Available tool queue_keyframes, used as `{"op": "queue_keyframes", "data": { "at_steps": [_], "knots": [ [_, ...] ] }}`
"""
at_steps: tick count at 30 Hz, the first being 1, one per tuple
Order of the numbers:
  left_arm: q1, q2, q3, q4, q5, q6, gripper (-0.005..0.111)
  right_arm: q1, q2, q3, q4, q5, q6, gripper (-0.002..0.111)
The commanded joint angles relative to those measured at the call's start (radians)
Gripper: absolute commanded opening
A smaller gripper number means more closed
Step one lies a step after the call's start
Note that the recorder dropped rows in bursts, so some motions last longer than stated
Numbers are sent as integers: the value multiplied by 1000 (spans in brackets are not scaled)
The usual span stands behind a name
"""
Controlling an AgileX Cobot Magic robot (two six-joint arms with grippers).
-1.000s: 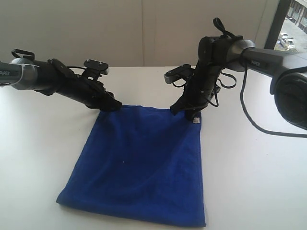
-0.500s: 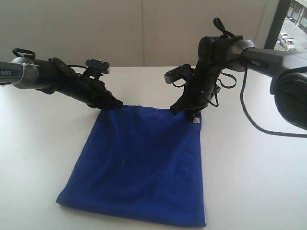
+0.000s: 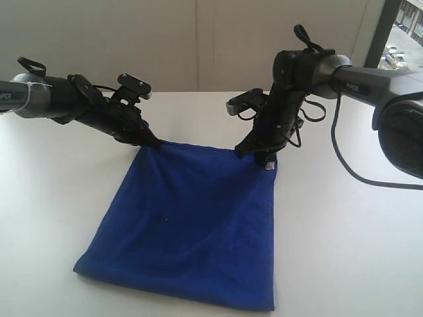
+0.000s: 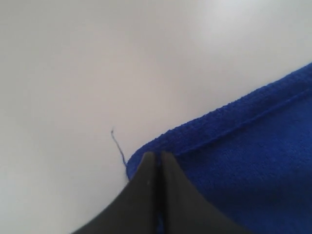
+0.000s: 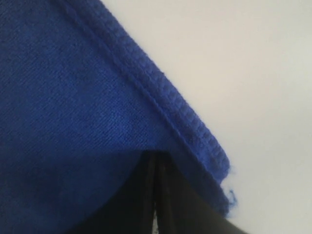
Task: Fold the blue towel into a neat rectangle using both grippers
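The blue towel lies spread on the white table, with its small white tag at the far right corner. My left gripper is shut on the towel's far left corner. In the left wrist view its jaws meet over the stitched hem of the towel, and a loose thread sticks out beside them. My right gripper is shut on the far right corner. The right wrist view shows this gripper pinched into the towel just inside the frayed corner.
A black cable loops over the table to the right of my right arm. A large round black part sits at the right edge. A pale wall runs behind the table, with a window at the top right.
My left gripper has shut on the far left corner and lifted slightly. The towel's near edge has slid a little away from the front. The right arm has not moved.
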Motion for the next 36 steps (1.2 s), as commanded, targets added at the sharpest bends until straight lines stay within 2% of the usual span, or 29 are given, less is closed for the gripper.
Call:
{"op": "queue_keyframes", "data": {
  "at_steps": [1, 3, 5, 12, 14, 17, 21, 23, 27, 31, 33, 36],
  "knots": [
    [0, 3, -4, 18, -28, -4, 21, -8, 29, 9, -5, 18, -13, 0],
    [0, 21, -4, 18, -33, -4, 33, -8, 29, 9, -5, 18, -13, 0],
    [0, 38, -4, 19, -35, -4, 38, -8, 29, 9, -5, 18, -13, 0],
    [0, 4, -4, 19, -64, -11, 38, -8, 29, 9, -5, 18, -13, 0],
    [0, -29, -4, 19, -50, -11, 38, -8, 29, 9, -5, 18, -13, 0],
    [0, -78, -4, 20, 48, -11, 37, -8, 29, 9, -5, 22, -13, 0],
    [2, -107, -4, 89, 138, -51, 28, -8, 29, 9, -5, 22, -13, 0],
    [2, -115, -4, 171, 171, -146, 24, -8, 29, 9, -5, 22, -13, 0],
    [2, -122, -4, 285, 302, -294, 23, -8, 29, 9, -5, 20, -16, 0],
    [2, -112, 0, 292, 415, -335, 23, -8, 29, 9, -5, 15, -16, 0],
    [2, -103, 9, 289, 413, -344, 22, -8, 29, 9, -3, 15, -16, 0],
    [2, -92, 8, 289, 413, -372, 13, -8, 29, 9, -3, 15, -16, 0]
  ]
}}
